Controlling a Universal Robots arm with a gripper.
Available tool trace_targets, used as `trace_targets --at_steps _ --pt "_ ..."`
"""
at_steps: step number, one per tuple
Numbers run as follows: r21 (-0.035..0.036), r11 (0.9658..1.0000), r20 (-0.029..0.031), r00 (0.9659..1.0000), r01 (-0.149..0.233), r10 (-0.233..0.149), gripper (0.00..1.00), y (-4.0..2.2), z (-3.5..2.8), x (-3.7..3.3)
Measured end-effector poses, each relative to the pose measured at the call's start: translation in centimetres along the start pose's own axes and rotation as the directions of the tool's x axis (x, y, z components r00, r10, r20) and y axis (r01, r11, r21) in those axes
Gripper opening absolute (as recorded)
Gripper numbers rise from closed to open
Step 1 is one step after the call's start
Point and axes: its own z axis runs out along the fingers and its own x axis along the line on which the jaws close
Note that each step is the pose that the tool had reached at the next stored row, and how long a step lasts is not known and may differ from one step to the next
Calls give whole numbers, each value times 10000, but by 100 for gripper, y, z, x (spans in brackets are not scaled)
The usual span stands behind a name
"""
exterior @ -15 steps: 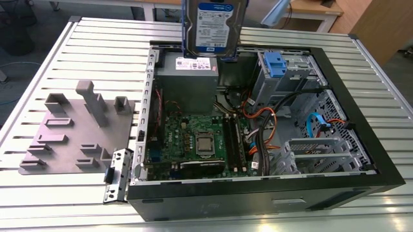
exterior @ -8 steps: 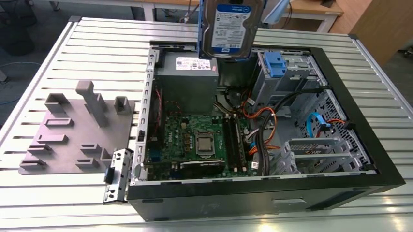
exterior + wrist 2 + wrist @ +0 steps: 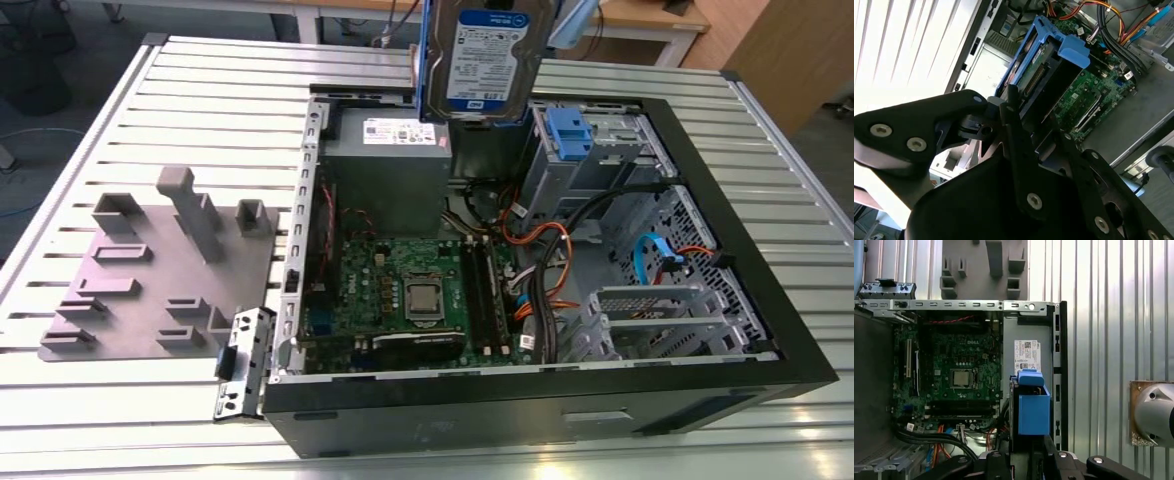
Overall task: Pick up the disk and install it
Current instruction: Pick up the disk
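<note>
Silver disk (image 3: 1046, 75) — partly hidden | gripper (image 3: 1031, 107) clamps it | above open case (image 3: 534, 400)

The fingers (image 3: 1015, 125) are slim and matte black, joined to angular black plates (image 3: 929, 117) studded with round silver screws (image 3: 881, 130).

Room-wise, the open case (image 3: 534, 400) is tight on the drive side. The bay cage (image 3: 607, 150) with its blue clip (image 3: 567, 135) sits near the grey power supply (image 3: 387, 150), and orange and black cables (image 3: 547, 245) sprawl right below it. The disk (image 3: 481, 55), pinched in the gripper (image 3: 1029, 110), hangs above that corner with free air around it. Straight down over the motherboard (image 3: 400, 270) looks open. Out on the table (image 3: 214, 90), the grey fixture block (image 3: 147, 260) pokes pegs up on the exterior view's left.
</note>
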Motion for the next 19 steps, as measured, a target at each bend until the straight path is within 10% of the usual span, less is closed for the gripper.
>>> trace_targets --at_steps 19 --pt "0 10000 0 10000 0 0 35 3 -8 301"
